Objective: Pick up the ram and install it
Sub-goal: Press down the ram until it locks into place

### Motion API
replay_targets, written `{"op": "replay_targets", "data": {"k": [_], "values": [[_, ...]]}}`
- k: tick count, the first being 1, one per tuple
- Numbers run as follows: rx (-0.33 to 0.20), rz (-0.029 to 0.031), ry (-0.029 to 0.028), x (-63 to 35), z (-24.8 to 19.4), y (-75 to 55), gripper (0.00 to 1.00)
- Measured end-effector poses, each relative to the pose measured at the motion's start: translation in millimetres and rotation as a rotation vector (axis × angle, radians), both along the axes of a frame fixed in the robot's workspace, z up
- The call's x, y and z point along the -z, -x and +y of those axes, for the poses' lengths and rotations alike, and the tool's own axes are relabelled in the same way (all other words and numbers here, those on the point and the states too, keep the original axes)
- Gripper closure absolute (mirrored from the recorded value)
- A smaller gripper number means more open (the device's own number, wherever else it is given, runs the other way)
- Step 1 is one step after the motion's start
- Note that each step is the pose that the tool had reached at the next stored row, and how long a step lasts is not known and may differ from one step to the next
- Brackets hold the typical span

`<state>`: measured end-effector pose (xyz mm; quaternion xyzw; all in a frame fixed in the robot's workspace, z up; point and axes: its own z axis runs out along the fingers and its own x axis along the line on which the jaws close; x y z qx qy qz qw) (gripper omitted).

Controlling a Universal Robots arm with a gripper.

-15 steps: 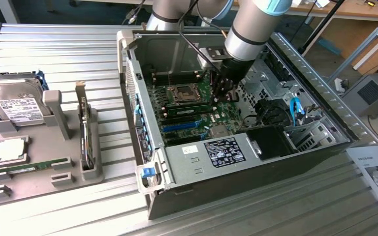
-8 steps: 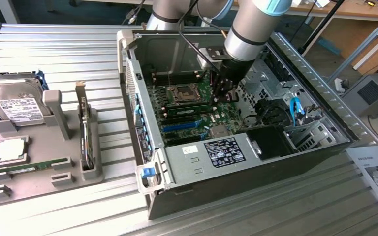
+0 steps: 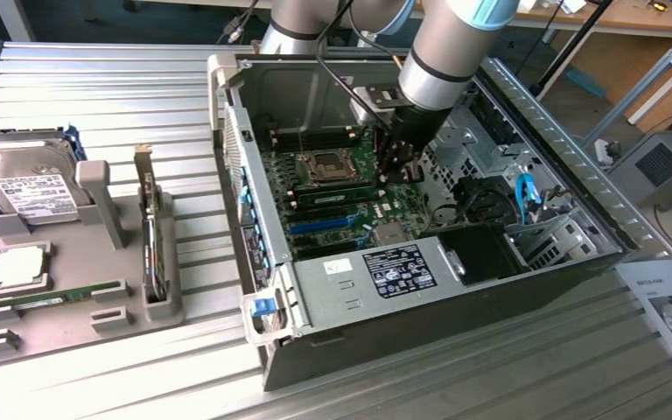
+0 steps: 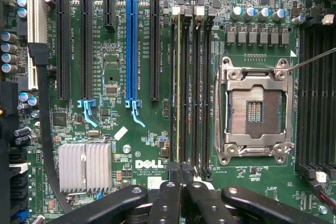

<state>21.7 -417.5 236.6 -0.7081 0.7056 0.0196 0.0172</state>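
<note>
One ram (image 4: 178, 87), a thin green stick, stands edge-on in a black memory slot beside the CPU socket (image 4: 254, 111). In the exterior view it is the green strip (image 3: 333, 194) on the motherboard inside the open PC case (image 3: 453, 315). My gripper (image 4: 181, 184) is shut, its dark fingers pressed together just over one end of that stick's slot; whether they touch it I cannot tell. From outside, the gripper (image 3: 401, 162) reaches down into the case over the memory slots. A second ram (image 3: 50, 297) stands on edge in the grey fixture tray (image 3: 32, 337) at the exterior view's left.
The tray also holds a hard drive (image 3: 32, 188), a CPU chip (image 3: 18, 267) and an upright expansion card (image 3: 150, 232). On the board are a blue slot (image 4: 131, 51), a ribbed heatsink (image 4: 84, 166) and more memory slots (image 4: 315, 93). The power supply (image 3: 366, 276) and case walls close in around the arm.
</note>
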Motion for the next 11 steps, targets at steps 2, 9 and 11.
{"op": "replay_targets", "data": {"k": [2, 9, 11], "values": [[0.0, 0.0, 0.0001, 0.0, 0.0, 0.0, 0.89], [0.0, 0.0, 0.0001, 1.0, 0.0, 0.0, 0.89], [0.0, 0.0, 0.0001, 1.3, 0.0, 0.0, 0.89]]}}
